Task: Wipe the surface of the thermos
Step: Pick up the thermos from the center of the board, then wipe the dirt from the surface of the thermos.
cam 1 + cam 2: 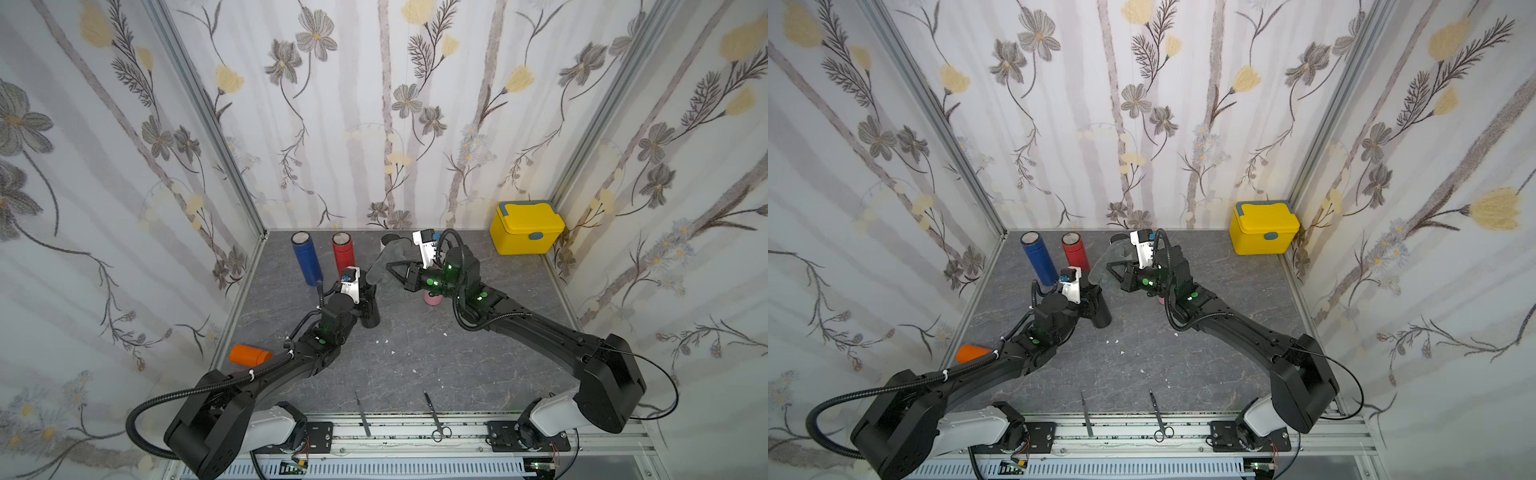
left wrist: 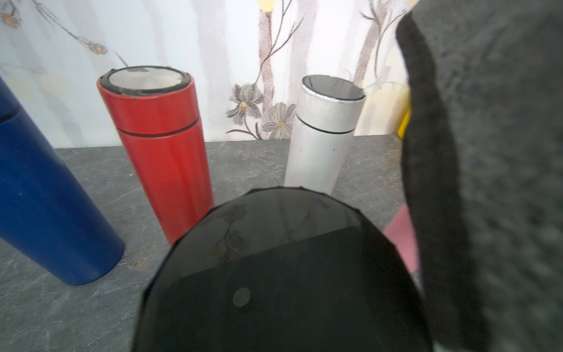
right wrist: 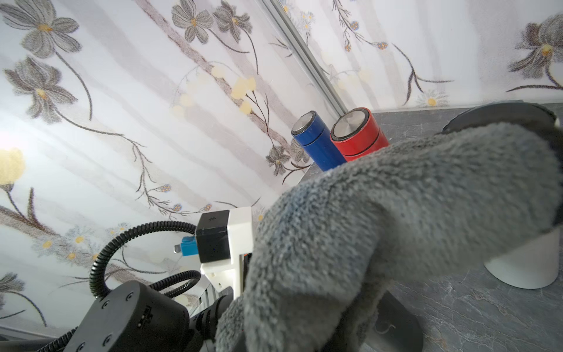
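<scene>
The left gripper (image 1: 365,293) is clamped on the upright black thermos (image 1: 371,316), which stands on the gray table (image 1: 415,357) in front of a blue bottle (image 1: 307,259) and a red bottle (image 1: 344,253). Just right of it, the right gripper (image 1: 392,266) pinches a gray cloth (image 1: 380,270) hanging close beside the thermos's top. A yellow box (image 1: 527,230) sits in the far right corner.

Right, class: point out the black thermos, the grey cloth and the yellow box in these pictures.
black thermos (image 2: 274,274): left wrist view, on its dark lid top.
grey cloth (image 3: 396,213): right wrist view, on the middle of its fluffy surface.
yellow box (image 1: 530,218): in a top view, on its yellow lid.
</scene>
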You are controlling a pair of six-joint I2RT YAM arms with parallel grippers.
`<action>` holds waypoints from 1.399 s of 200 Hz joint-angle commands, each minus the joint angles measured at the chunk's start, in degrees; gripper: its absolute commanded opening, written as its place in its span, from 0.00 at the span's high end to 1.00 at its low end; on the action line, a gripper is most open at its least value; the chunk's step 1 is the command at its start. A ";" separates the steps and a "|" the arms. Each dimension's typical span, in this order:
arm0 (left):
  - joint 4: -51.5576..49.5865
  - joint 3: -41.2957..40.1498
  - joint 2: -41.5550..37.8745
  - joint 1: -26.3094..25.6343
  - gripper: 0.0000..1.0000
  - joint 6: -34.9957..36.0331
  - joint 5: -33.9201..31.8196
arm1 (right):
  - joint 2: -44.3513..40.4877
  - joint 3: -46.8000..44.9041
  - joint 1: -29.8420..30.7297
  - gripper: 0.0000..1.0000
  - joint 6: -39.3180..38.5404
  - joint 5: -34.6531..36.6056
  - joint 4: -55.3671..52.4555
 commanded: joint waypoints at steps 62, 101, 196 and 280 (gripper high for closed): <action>5.63 -7.42 -22.10 0.24 1.00 -6.89 26.49 | -5.23 -10.61 3.98 1.00 7.55 -5.38 17.14; 5.60 -6.45 -26.42 0.18 1.00 -7.94 23.13 | -7.57 -18.64 9.36 1.00 7.24 -3.36 14.67; -4.02 0.41 -23.92 0.20 1.00 -17.26 10.23 | -19.73 -27.99 15.42 1.00 1.01 14.44 4.10; -16.06 7.08 -23.73 -2.61 1.00 -21.34 7.84 | -4.02 -11.58 20.76 1.00 -7.12 32.14 -5.91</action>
